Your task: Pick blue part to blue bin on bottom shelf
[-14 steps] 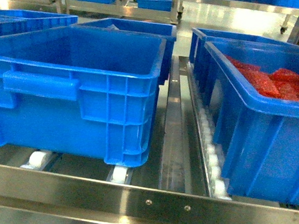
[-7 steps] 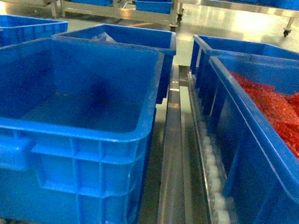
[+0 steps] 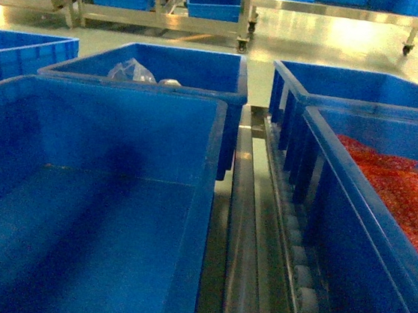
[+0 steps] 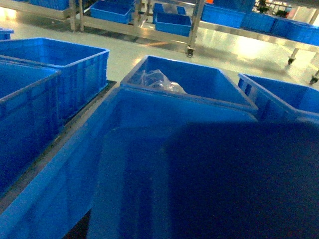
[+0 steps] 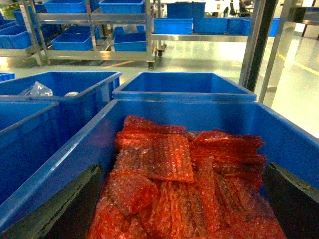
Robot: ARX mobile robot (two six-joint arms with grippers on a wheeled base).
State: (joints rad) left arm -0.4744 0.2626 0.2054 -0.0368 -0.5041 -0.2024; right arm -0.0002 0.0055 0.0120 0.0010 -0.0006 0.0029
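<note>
The blue bin (image 3: 207,202) fills the near left of the head view; its smooth floor is bare and in shadow. The left wrist view looks into the same bin (image 4: 70,164) from just above. A dark-blue mass (image 4: 239,184) covers that view's lower right, and I cannot tell whether it is shadow or the blue part. A dark wedge (image 4: 79,230) at the bottom may be a finger. The right gripper (image 5: 182,168) hangs open over red bubble wrap (image 5: 164,164), its fingers (image 5: 60,209) wide apart. The bottom shelf's steel rail (image 3: 245,236) and white rollers (image 3: 306,300) run between the crates.
A like crate (image 3: 353,218) holding the red wrap stands at the right, with another crate (image 3: 353,86) behind it. Behind the blue bin, a crate (image 3: 164,83) holds a clear plastic bag (image 3: 130,70). Further racks (image 3: 164,15) with blue crates stand across the floor.
The head view is now closer to the crates. The front steel rail and the bin's outer wall have dropped out of sight, and I now look down into the bin.
</note>
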